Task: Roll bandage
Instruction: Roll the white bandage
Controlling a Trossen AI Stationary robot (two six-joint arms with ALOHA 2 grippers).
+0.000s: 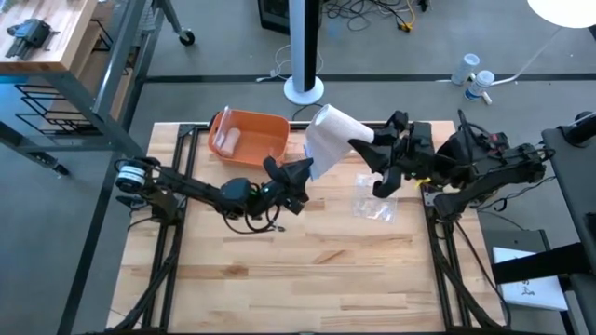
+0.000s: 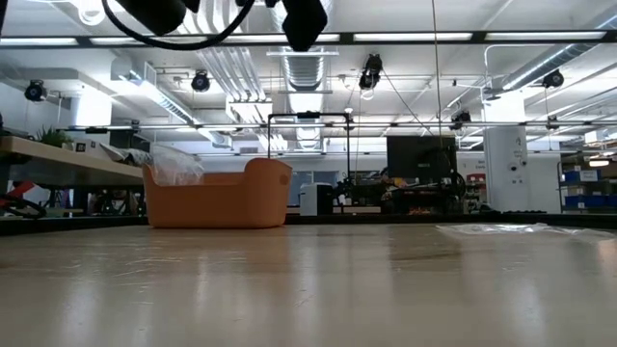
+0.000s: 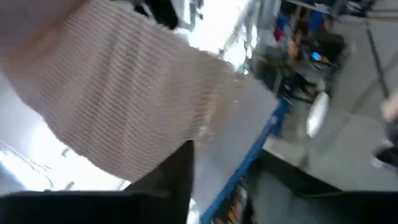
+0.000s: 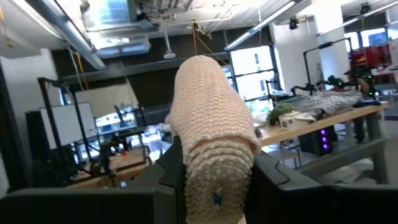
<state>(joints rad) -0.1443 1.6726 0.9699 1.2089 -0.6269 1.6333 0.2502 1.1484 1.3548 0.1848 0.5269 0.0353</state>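
Orange bin [image 1: 250, 136] at the worktop's [image 1: 298, 270] far left. Left claw [image 1: 300, 175], raised above the worktop, fingers open at the lower end of the bandage [image 1: 328, 138]. The bandage spans upward and rightward between both claws, held clear of the surface. Right claw [image 1: 380, 154], fingers clamped on the rolled end. Clear plastic wrapper [image 1: 374, 207] lies on the worktop below the right claw.
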